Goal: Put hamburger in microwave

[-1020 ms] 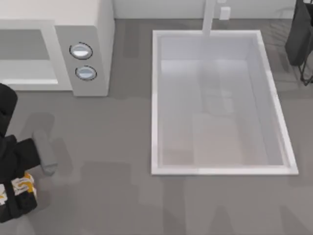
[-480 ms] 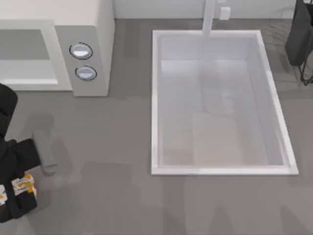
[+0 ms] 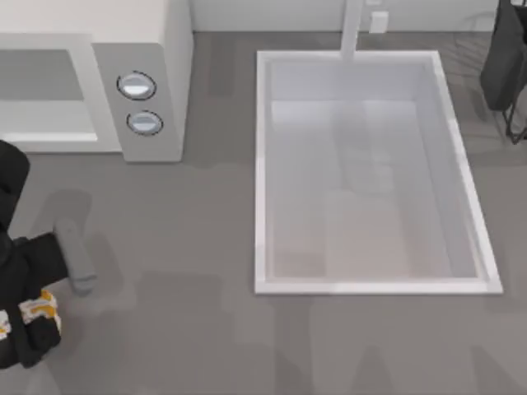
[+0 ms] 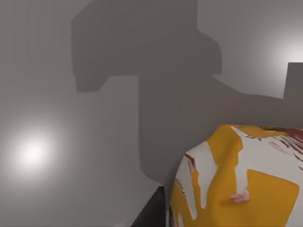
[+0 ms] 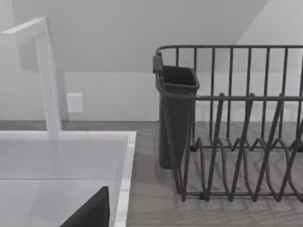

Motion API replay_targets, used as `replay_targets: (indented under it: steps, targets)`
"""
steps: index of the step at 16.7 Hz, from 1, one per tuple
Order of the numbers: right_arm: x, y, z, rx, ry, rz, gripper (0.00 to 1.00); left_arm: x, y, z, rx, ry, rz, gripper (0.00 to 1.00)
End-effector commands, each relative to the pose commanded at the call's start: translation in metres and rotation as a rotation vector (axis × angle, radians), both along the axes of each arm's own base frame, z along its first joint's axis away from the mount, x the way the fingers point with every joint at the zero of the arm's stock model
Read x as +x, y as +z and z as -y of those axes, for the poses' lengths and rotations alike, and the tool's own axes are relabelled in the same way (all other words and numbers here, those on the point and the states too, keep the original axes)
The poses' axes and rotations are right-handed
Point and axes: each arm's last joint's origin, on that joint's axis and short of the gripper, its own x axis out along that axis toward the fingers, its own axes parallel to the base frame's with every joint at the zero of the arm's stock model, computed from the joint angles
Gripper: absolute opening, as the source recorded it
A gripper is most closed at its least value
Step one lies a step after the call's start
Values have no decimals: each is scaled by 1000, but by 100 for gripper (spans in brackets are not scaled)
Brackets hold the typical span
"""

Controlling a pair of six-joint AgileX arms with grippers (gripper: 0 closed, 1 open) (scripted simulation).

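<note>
The hamburger [image 3: 39,307], whitish with orange patches, sits between the black fingers of my left gripper [image 3: 31,319] at the table's front left, and the gripper is shut on it. Up close in the left wrist view, the hamburger [image 4: 236,184] hangs above the grey tabletop and casts a shadow on it. A dark fingertip [image 4: 150,215] shows beside it. The light-grey microwave [image 3: 152,49] stands at the back left, its cavity [image 3: 41,99] facing the front and its two dials [image 3: 140,104] on the side panel. My right arm [image 3: 504,58] is parked at the front right.
A white sink basin [image 3: 262,164] with a faucet [image 3: 352,29] takes up the table's middle and right. A dark wire dish rack [image 5: 236,142] with a cutlery holder [image 5: 175,113] stands at the far right. Bare grey tabletop [image 3: 181,247] lies between my left gripper and the microwave.
My left gripper has stayed in place, and its front finger has closed in on the hamburger. The right arm has not moved.
</note>
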Motion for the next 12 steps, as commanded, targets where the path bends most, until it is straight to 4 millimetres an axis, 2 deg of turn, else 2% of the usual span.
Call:
replay_targets:
  steps: [3, 9, 12]
  targets:
    - [0, 0, 0, 0, 0, 0, 100, 6, 17, 0, 1, -6, 7, 0]
    - [0, 0, 0, 0, 0, 0, 100, 2, 81, 0, 2, -4, -24, 0]
    - [0, 0, 0, 0, 0, 0, 100, 0, 99, 0, 0, 1, 0, 0]
